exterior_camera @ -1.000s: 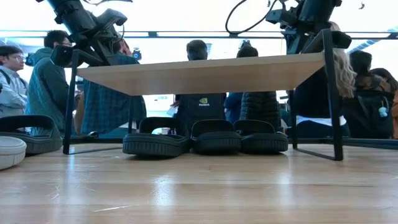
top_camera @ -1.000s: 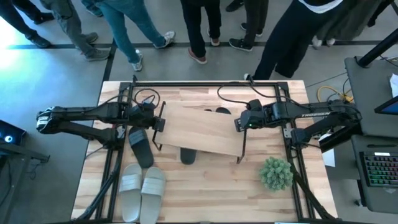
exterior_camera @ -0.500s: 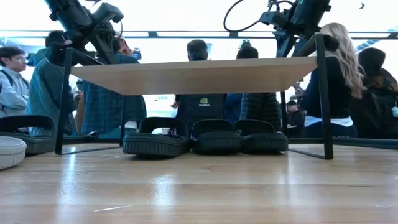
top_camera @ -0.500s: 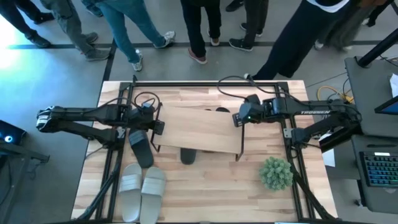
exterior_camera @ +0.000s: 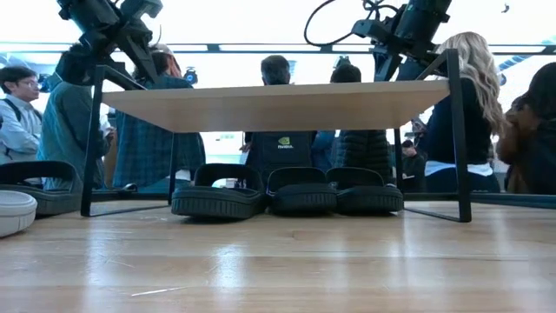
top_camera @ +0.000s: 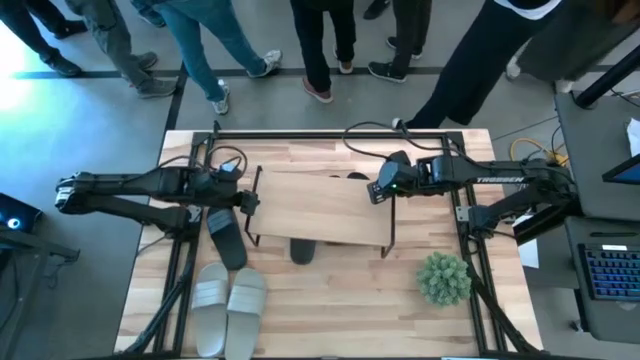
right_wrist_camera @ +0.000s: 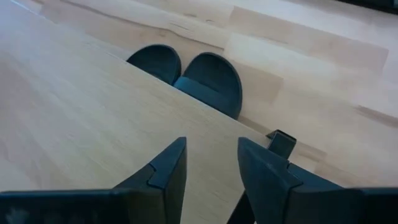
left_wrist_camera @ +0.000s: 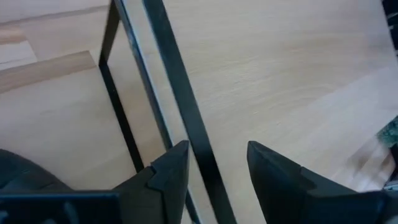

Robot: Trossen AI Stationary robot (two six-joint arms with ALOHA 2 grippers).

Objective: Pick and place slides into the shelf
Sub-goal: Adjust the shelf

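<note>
Slides: three black under shelf, fourth beside, two grey, left pincer, right pincer released.

Shelf: pale light-wood top board on thin black wire legs. Three black slides lined up beneath it; one black slide beside it. Two pale grey-white slides with ribbed straps. Green potted plant. Striped blond butcher-block tabletop.
</note>
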